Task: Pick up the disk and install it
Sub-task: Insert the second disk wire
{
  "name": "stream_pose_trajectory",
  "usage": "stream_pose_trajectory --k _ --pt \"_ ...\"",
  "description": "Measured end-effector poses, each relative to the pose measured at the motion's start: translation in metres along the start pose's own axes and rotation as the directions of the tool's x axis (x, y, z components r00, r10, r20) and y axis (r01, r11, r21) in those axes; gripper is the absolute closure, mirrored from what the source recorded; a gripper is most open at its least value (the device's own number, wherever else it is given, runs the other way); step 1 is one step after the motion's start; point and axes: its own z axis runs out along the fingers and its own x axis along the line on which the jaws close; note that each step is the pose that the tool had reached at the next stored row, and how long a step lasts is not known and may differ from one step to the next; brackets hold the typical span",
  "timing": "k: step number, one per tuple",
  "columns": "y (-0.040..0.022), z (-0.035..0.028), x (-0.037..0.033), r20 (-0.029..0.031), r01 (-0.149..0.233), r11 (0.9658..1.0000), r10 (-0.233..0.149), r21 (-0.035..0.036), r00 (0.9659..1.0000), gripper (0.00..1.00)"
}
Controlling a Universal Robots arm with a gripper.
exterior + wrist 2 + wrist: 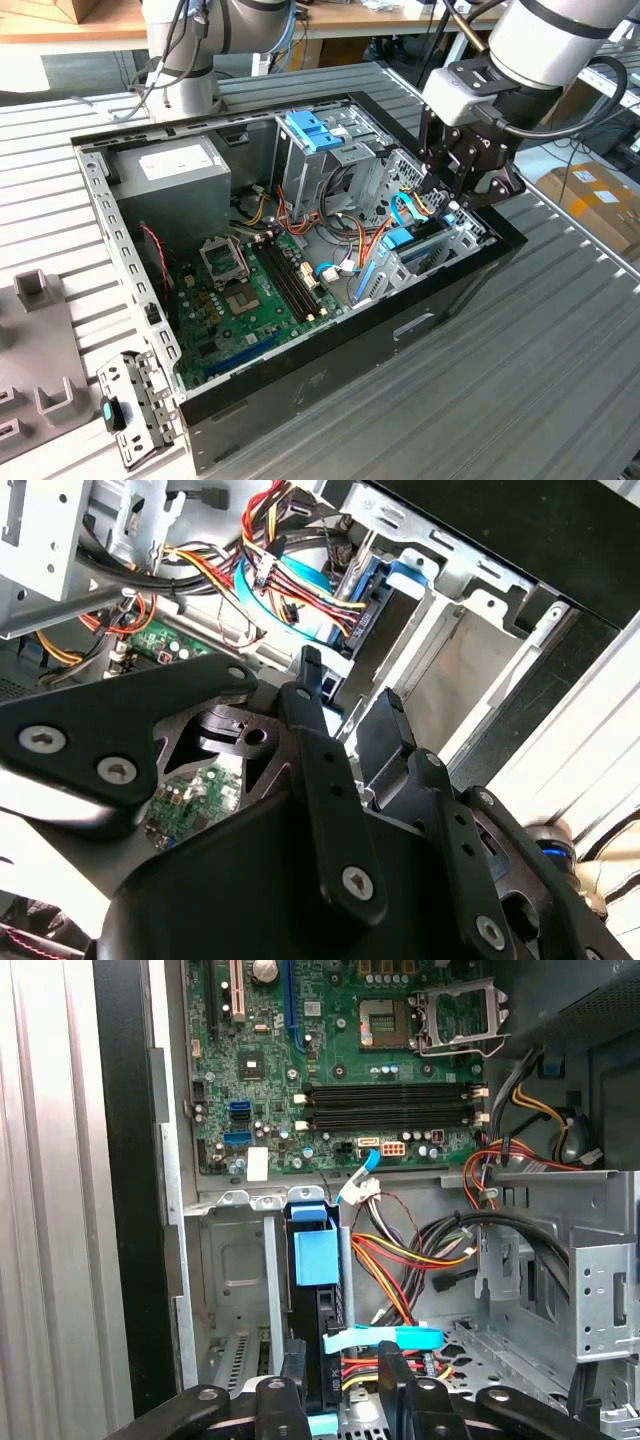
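Note:
The disk [400, 240] stands on edge in the metal drive cage [440, 250] at the exterior view's right end of the open computer case. Its blue carrier frame [313, 1255] and dark body show in the first wrist view, slotted between the cage walls. My gripper [447, 205] hangs just above that cage. In the first wrist view the gripper [340, 1365] is open, with one black finger on each side of the disk's near end. A light blue cable [385, 1337] and coloured wires cross beside the disk. In the second wrist view the fingertips [308, 670] point down at the cage.
The case [330, 350] lies open on a slatted table. Inside are the green motherboard [240, 290], a grey power-supply box [175, 165], a blue latch [310, 130] on the upper drive bay and loose cable bundles [420, 1250]. A metal bracket [135, 405] and grey fixture [40, 340] lie outside.

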Motion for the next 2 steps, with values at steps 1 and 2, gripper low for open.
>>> stream_pose_trajectory --k 1,2 --pt "0.0001 0.0000 0.0000 0.0000 0.000 1.0000 0.000 0.0000 1.0000 0.58" --pt "0.0001 0.0000 0.0000 0.0000 0.000 1.0000 0.000 0.0000 1.0000 0.58"
